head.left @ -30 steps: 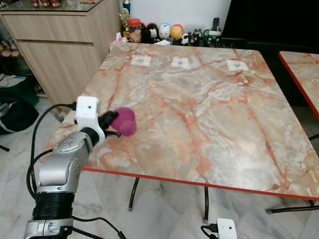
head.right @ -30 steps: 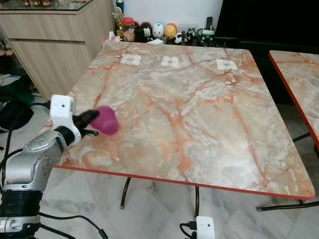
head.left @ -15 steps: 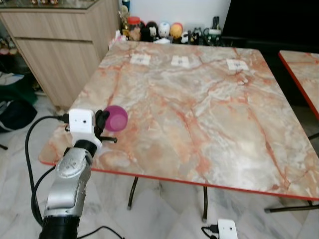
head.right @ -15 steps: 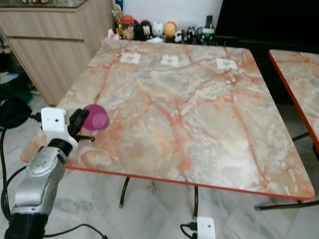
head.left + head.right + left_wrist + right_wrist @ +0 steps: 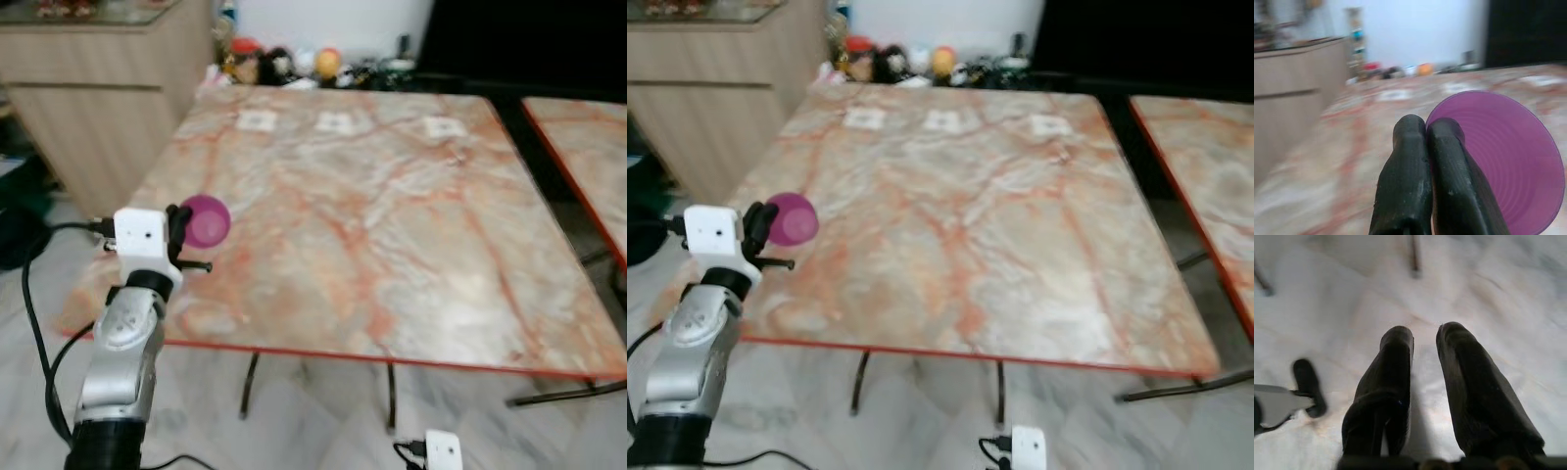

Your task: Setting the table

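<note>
— Holding the cup [image 5: 206,221] in our left gripper [image 5: 182,227], we have it up over the near left part of the table [image 5: 392,206], lying on its side with its mouth turned toward us. The jaws are clenched on its rim, one finger [image 5: 1403,181] outside the wall and the other inside.

— How do we think it will handle?

— Light, we judge: a small purple cup, thin-walled, most likely plastic, and stiff enough to keep its round shape under the pinch. Smooth too, so it could swivel between the fingers if we swing it fast. The rim is a fair place to hold it, since it leaves the base free to meet the table.

— And our right gripper [image 5: 1425,382]?

— It hangs idle low over the pale floor [image 5: 1508,293], jaws parted and gripping nothing.

— What does setting it down call for?

— Turning the wrist until the cup stands upright, lowering it flat, then letting go.
</note>
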